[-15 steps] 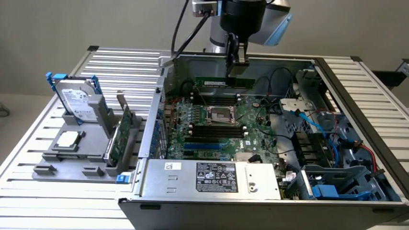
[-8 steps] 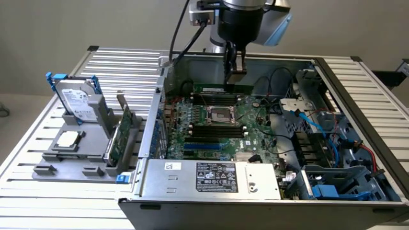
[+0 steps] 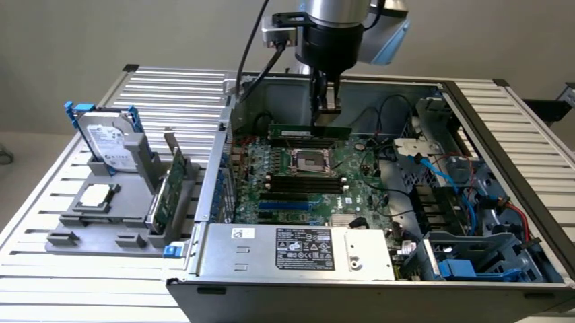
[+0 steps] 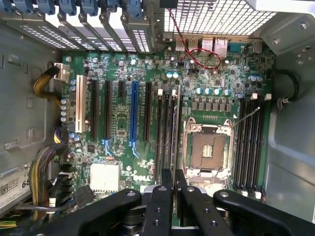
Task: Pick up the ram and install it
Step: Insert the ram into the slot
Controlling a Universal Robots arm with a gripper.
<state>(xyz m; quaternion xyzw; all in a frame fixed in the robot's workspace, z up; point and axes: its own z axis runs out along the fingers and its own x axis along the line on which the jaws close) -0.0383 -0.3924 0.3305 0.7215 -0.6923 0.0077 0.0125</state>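
Observation:
The ram point(image 3: 308, 132) is a thin green stick hanging level over the far part of the motherboard point(image 3: 359, 182), inside the open computer case. My gripper point(image 3: 327, 116) comes straight down from above and is shut on the ram's top edge. In the wrist view the ram point(image 4: 176, 128) shows edge-on as a thin line between my black fingers point(image 4: 162, 201). It runs along the black memory slots point(image 4: 165, 132) beside the CPU socket point(image 4: 206, 150). A second bank of black slots point(image 4: 248, 147) lies on the socket's other side.
The case's metal walls point(image 3: 229, 128) ring the board, with a power supply point(image 3: 297, 249) at the near edge and blue and black cables point(image 3: 440, 175) on the exterior view's right. Outside, a grey holder carries a hard drive point(image 3: 108, 145) and a wider green card point(image 3: 171, 192).

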